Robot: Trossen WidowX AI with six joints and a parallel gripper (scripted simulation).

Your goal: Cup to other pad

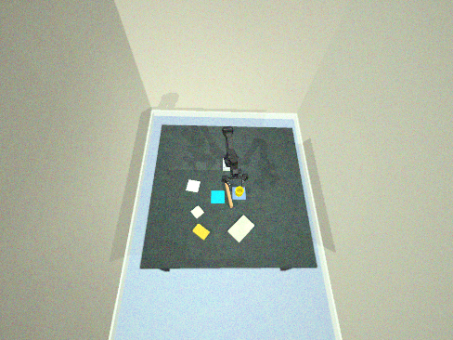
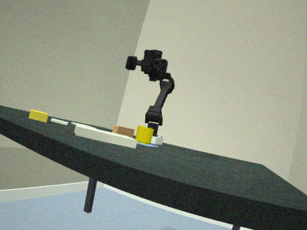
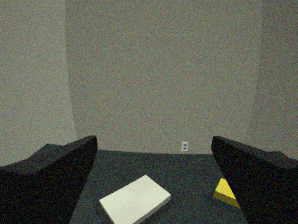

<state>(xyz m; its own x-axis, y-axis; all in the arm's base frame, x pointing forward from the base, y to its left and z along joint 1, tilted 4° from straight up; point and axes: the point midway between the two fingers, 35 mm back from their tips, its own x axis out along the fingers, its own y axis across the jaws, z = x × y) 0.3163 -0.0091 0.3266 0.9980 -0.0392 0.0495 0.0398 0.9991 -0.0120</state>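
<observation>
Cup [image 1: 239, 191] [image 2: 145, 134], yellow, rnd, matte, on flat sq. blue pad [image 1: 239, 197] [image 2: 151, 145]

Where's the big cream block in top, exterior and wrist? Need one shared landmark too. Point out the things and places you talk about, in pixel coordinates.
Top: cream block [image 1: 240, 228] [image 2: 105, 136] [image 3: 135, 200] right of bottom centre on the dark table.
Exterior: left of centre, long and low, left of the yellow cup [image 2: 145, 134].
Wrist: bottom, between the fingers, left of centre.
Shared landmark: yellow block [image 1: 200, 231] [image 2: 38, 115] [image 3: 225, 191].

A big white block [image 1: 241, 228] [image 2: 105, 136] [image 3: 135, 200] lies near a yellow block [image 1: 200, 231] [image 2: 38, 115] [image 3: 226, 191]; one orange-brown block [image 1: 228, 195] [image 2: 123, 131] is between the cyan and blue squares.A big white block lies apart from a yellow block [image 1: 200, 231] [image 2: 38, 115] [image 3: 226, 191]; two smaller white pieces and an orange-brown bar [image 1: 228, 195] [image 2: 123, 131] lie there also.
</observation>
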